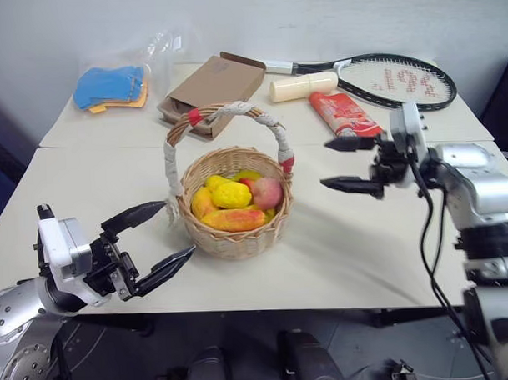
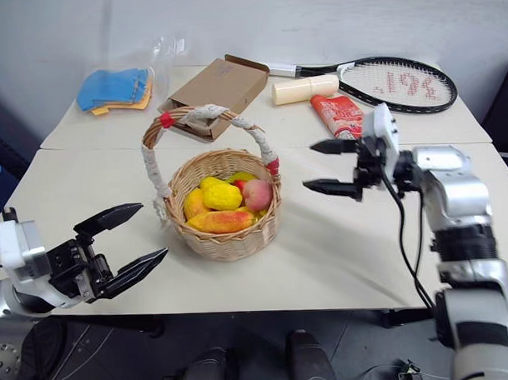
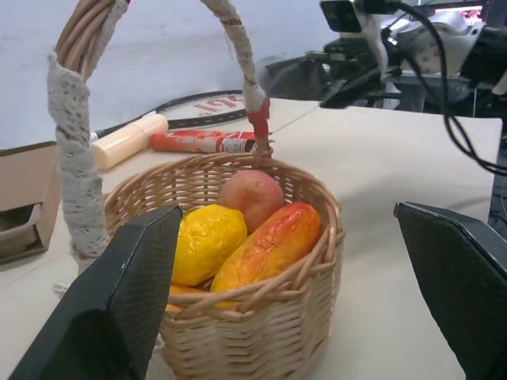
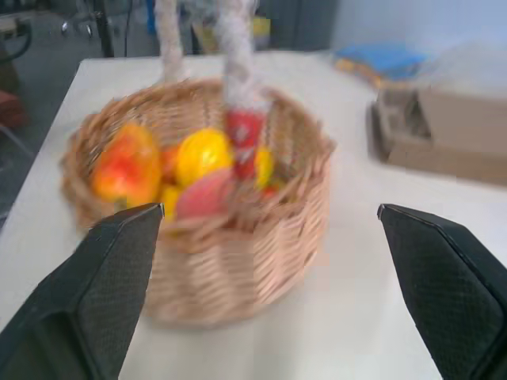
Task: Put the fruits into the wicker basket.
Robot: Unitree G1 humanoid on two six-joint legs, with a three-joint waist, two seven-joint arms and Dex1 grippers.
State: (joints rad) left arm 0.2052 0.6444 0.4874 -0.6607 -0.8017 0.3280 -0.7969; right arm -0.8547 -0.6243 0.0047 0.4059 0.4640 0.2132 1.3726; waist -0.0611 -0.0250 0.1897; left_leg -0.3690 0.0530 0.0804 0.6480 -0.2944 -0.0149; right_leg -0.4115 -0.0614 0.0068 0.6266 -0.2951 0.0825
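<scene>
While both grippers gape empty, the wicker basket of fruits sits between them.

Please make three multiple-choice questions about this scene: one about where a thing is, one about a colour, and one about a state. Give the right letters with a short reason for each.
1. Where is the peach?
A. in the basket
B. in the cardboard box
C. on the racket

2. What colour is the cloth at the table's far left corner?
A. green
B. blue
C. white

3. How are the jaws of the right gripper?
A. shut on a fruit
B. shut and empty
C. open and empty

Answers:
1 A: the peach lies among the other fruits inside the woven rim.
2 B: the cloth is plainly blue, on top of something orange.
3 C: its two black fingers stand apart to the right of the basket with nothing between them.
</scene>
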